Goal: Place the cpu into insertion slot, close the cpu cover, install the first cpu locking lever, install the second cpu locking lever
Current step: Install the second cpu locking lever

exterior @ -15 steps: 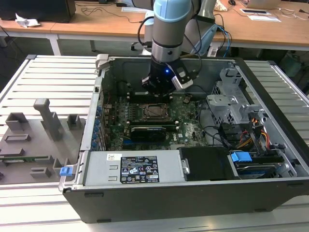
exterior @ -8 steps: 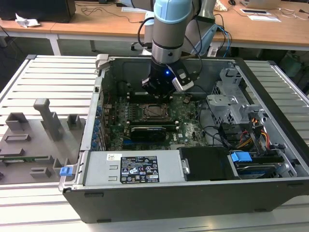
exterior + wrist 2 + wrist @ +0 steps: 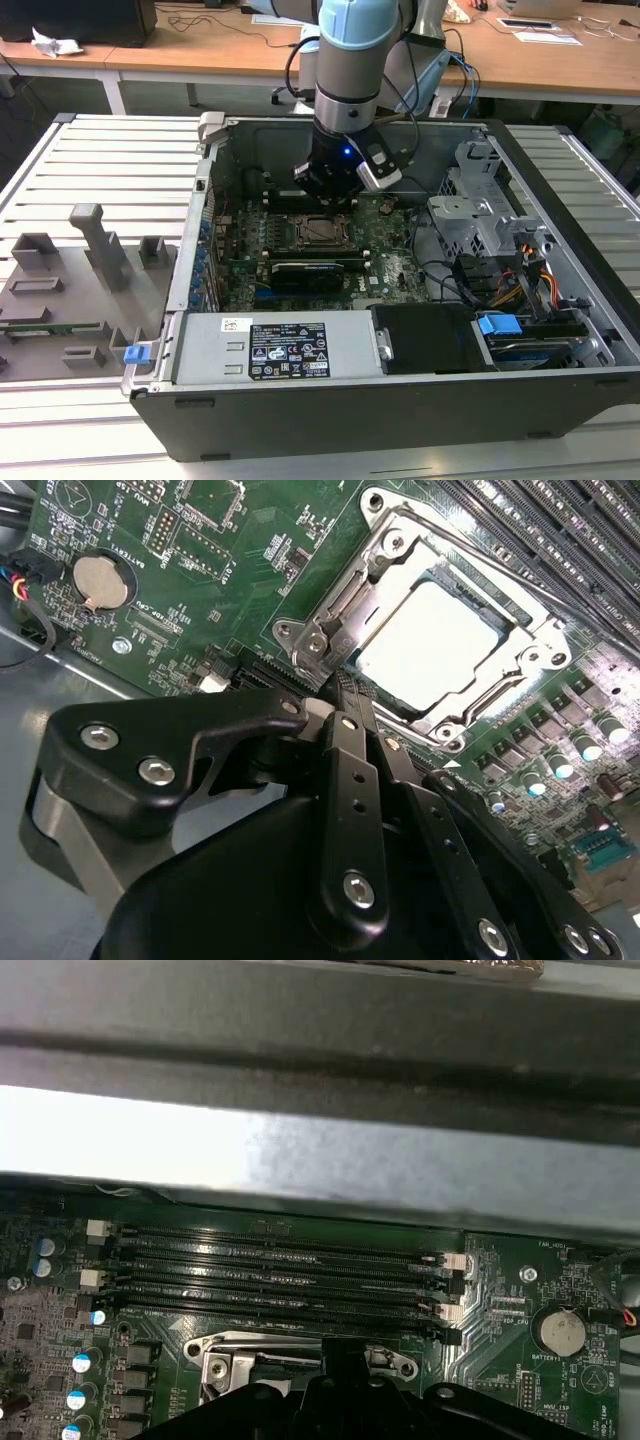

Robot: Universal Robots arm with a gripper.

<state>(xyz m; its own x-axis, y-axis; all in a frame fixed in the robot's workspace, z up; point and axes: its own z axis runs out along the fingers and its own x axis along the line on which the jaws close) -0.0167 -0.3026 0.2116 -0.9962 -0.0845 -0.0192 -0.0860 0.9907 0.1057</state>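
Note:
The cpu (image 3: pixel 435 645) lies flat in the insertion slot (image 3: pixel 300 630) on the green motherboard, its silver top showing through the window of the cpu cover (image 3: pixel 525 630), which is down over it. Thin metal lever rods run along the slot's sides; whether they are latched I cannot tell. My gripper (image 3: pixel 335 685) is shut, its tips hovering just off one corner of the slot with nothing visibly between them. In the exterior view the gripper (image 3: pixel 335 190) hangs inside the open computer case, directly behind the cpu (image 3: pixel 322 231). The slot's metal rim (image 3: pixel 300 1352) shows in the first wrist view.
Long black memory slots (image 3: pixel 280 1270) run just beyond the slot. A black expansion card (image 3: pixel 315 272) lies in front of it, a drive cage (image 3: pixel 480 210) and cables (image 3: pixel 470 280) at the exterior view's right, the power supply (image 3: pixel 270 350) in front. Case walls surround the board.

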